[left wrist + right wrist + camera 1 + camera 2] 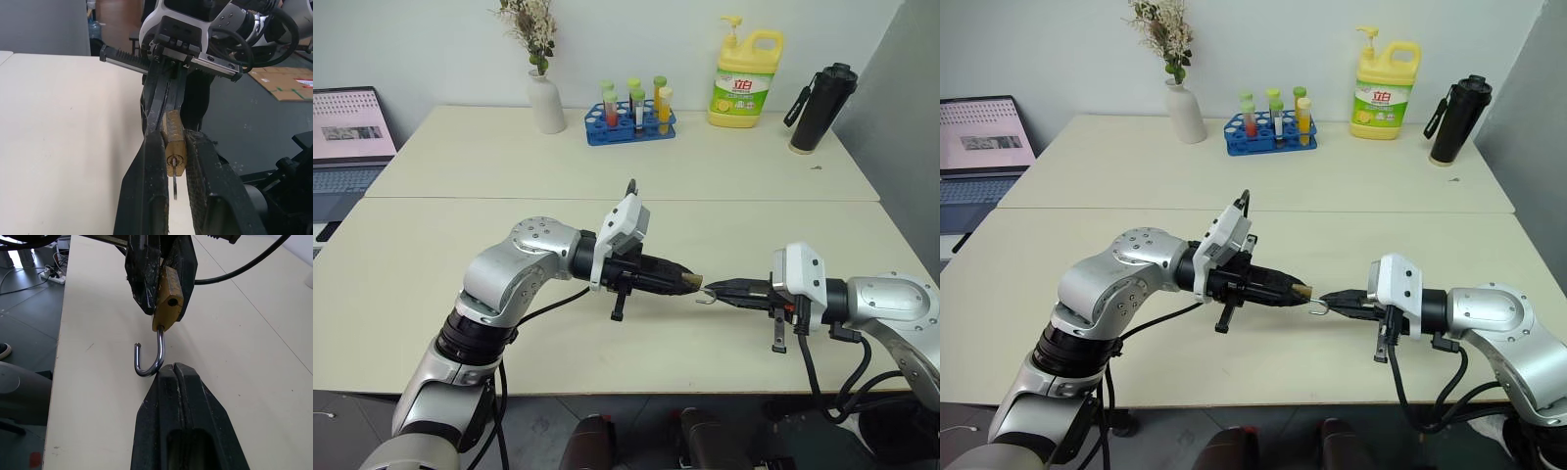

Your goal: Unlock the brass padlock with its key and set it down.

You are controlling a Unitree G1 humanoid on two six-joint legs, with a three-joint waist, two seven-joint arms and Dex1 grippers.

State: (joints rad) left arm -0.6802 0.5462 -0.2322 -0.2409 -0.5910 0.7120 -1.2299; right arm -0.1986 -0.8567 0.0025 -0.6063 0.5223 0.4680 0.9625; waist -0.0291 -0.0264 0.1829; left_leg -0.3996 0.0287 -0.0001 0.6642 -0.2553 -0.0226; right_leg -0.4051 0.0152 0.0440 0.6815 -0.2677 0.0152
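Note:
My left gripper is shut on the brass padlock, holding it level above the table's front part. The silver shackle hangs open as a hook, its free end out of the body. My right gripper points at it from the right. It is shut, and its tips meet the shackle's bend; I cannot tell whether they pinch it. In the left wrist view the padlock's keyhole faces the camera. A thin sliver, seemingly the key seen edge-on, sticks out of the keyhole between the fingers.
At the back of the beige table stand a white vase, a blue test-tube rack, a yellow detergent bottle and a black bottle. A laptop sits off to the left.

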